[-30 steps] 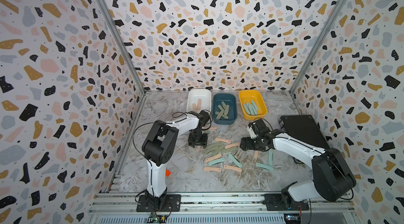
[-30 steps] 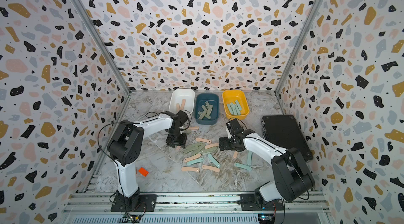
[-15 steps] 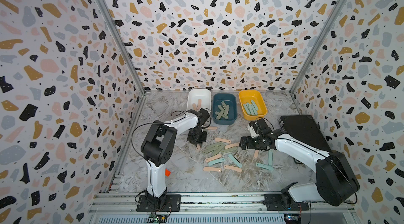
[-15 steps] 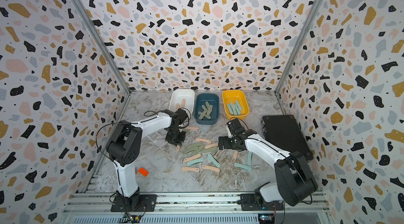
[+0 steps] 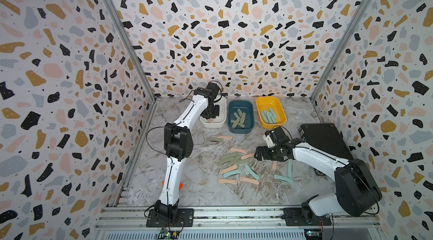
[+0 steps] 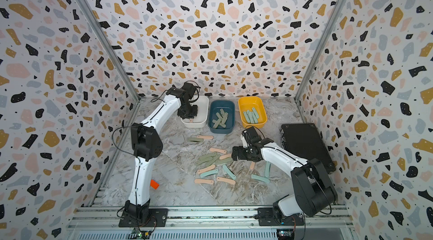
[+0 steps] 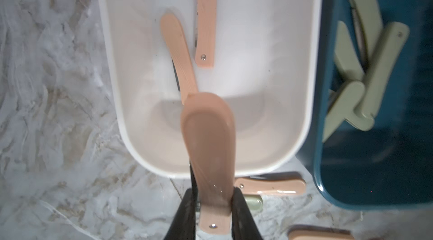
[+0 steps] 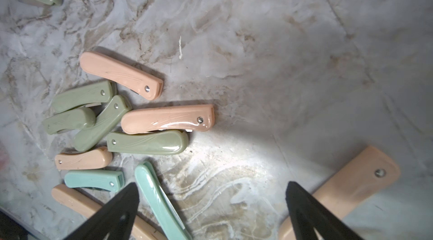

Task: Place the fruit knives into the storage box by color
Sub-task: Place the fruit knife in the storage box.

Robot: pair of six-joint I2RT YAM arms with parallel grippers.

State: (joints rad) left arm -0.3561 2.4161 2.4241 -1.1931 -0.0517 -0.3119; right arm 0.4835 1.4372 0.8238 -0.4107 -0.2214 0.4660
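My left gripper (image 7: pixel 213 197) is shut on a peach-pink fruit knife (image 7: pixel 208 133), which hangs over the near end of the white storage box (image 7: pixel 112 63). Two pink knives (image 7: pixel 179 56) lie inside that box. In both top views the left gripper (image 5: pixel 210 116) (image 6: pixel 187 114) hovers above that box. The blue box (image 5: pixel 241 130) holds sage green knives, and the yellow box (image 5: pixel 271 124) holds teal ones. My right gripper (image 8: pixel 212 185) (image 5: pixel 257 155) stands open low over bare marble, between a teal knife (image 8: pixel 154 196) and a pink one (image 8: pixel 351 185). Several loose knives (image 5: pixel 232 159) lie mid-table.
A black case (image 5: pixel 325 142) lies along the right side behind my right arm. A small orange block (image 5: pixel 180 185) sits by the left arm's base. A green and a pink knife (image 5: pixel 219 138) lie on the floor just in front of the white and blue boxes.
My left gripper closed on the pink knife beside the pile, then lifted it back over the white box. The right gripper opened wider and stayed by the pile.
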